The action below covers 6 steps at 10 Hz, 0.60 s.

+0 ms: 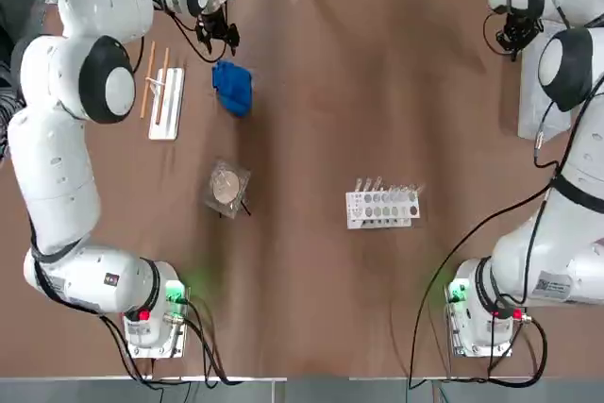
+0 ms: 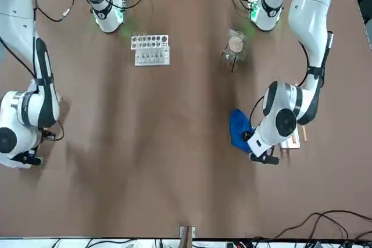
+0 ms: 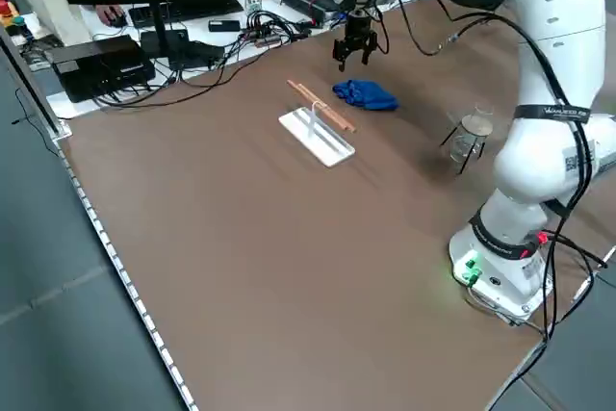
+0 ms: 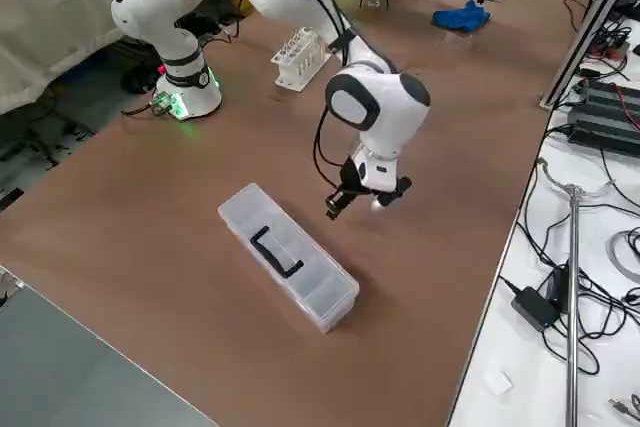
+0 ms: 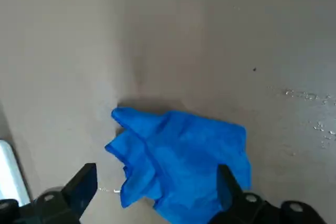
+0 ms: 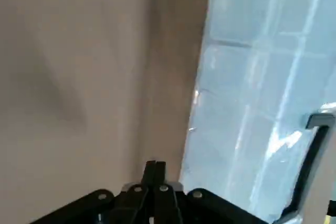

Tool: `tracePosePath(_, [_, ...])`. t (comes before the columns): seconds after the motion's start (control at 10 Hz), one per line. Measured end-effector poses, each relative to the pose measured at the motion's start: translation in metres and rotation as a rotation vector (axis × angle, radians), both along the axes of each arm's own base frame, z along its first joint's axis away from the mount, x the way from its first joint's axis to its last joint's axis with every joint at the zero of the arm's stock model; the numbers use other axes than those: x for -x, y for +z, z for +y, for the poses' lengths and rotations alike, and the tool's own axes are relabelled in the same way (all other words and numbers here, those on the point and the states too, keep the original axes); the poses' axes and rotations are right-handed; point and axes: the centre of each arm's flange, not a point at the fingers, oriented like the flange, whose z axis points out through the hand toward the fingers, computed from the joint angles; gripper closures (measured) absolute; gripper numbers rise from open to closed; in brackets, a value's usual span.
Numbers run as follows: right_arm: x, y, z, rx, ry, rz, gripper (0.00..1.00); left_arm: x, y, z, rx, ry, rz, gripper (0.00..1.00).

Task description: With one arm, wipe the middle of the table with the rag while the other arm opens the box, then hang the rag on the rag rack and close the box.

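Jaws: left gripper (image 5: pixel 152 195) wide open, holding nothing, fingers either side of the rag (image 5: pixel 181 163) and above it in the left wrist view. Right gripper (image 6: pixel 156 171) shut tight, fingertips pressed together, nothing between them.

Top view: left gripper (image 1: pixel 219 37) at upper left of frame, just above the rag (image 1: pixel 233 87); rag lies crumpled on the table (image 1: pixel 311 186), not lifted. Rag rack (image 1: pixel 166 101) just left of the rag, white base flat, wooden rods held up above it on a post. Right gripper (image 1: pixel 512 40) at upper right of frame, by the table's edge; the box barely shows there.

Right side view: box (image 4: pixel 288 257) at lower centre of frame, lid down, black handle on top. Right gripper (image 4: pixel 358 199) hangs just up and right of the box, beside its long side, apart from it. Right wrist view has the box (image 6: pixel 262 108) filling the right half, the shut fingers beside its edge; touching or not, cannot tell.

Front view: rag (image 2: pixel 238 129) right of centre, left gripper (image 2: pixel 263 156) just below and right of it.

Other items, top view: tube rack (image 1: pixel 381 205) right of centre; small glass flask (image 1: pixel 226 188) left of centre, below the rag.
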Motion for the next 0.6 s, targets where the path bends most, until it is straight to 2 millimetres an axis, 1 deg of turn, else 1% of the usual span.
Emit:
tracePosePath(0.2, [0.005, -0.002, -0.012, 0.041, 0.013, 0.019, 0.99, -0.001, -0.020, -0.002, 0.002, -0.001, 0.001, 0.00])
tracePosePath(0.4, [0.012, -0.009, -0.019, 0.065, 0.012, 0.042, 0.99, 0.001, -0.042, -0.002, -0.003, -0.002, 0.026, 0.00])
tracePosePath(0.5, [0.017, -0.014, -0.022, 0.067, 0.005, 0.054, 0.99, 0.005, -0.054, -0.002, -0.008, -0.003, 0.047, 0.00])
tracePosePath(0.6, [0.022, -0.019, -0.024, 0.068, -0.002, 0.067, 0.99, 0.012, -0.067, 0.000, -0.016, -0.004, 0.073, 0.02])
